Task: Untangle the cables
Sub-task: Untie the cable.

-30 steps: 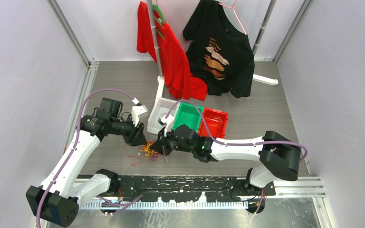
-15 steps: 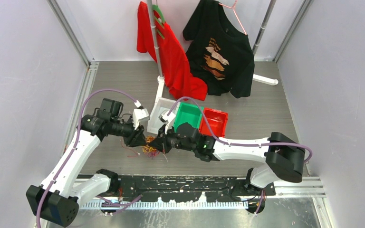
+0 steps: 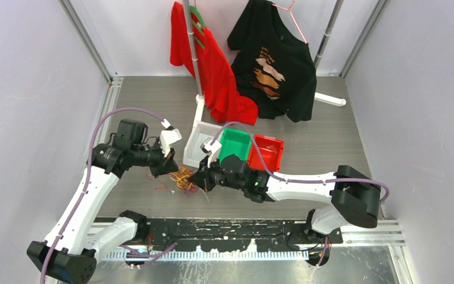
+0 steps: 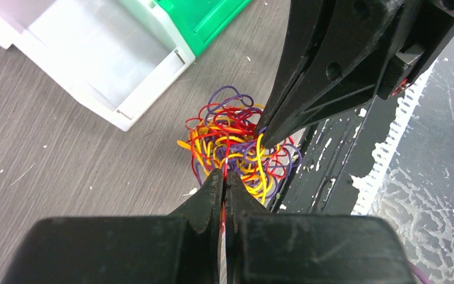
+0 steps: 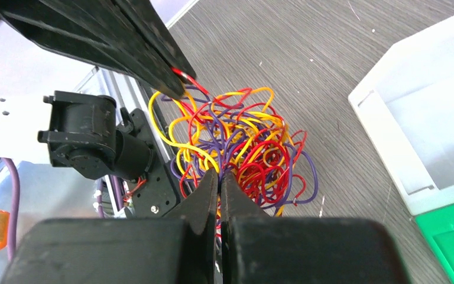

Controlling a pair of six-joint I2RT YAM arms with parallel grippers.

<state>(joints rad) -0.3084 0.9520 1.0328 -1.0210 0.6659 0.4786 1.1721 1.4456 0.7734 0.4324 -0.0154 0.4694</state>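
The cables (image 3: 184,177) form a ball of thin red, yellow and purple wires, hanging between my two grippers just above the grey floor. From the left, my left gripper (image 3: 174,168) is shut on a single red cable (image 4: 227,155) that runs out of the tangle (image 4: 236,139). In the right wrist view the same red strand (image 5: 184,76) shows at the left gripper's fingertips (image 5: 164,76). My right gripper (image 3: 197,178) holds the ball from the right, its jaws (image 5: 219,176) shut on purple and yellow strands of the bundle (image 5: 245,142).
A white bin (image 3: 197,144), a green bin (image 3: 234,145) and a red bin (image 3: 267,152) stand in a row just behind the grippers. A red shirt (image 3: 216,71) and a black shirt (image 3: 281,65) hang on a rack further back. A few loose red strands (image 3: 161,184) lie left of the tangle.
My left gripper was partly open and has closed on the red cable. The left arm has risen a little. The right arm has barely moved.
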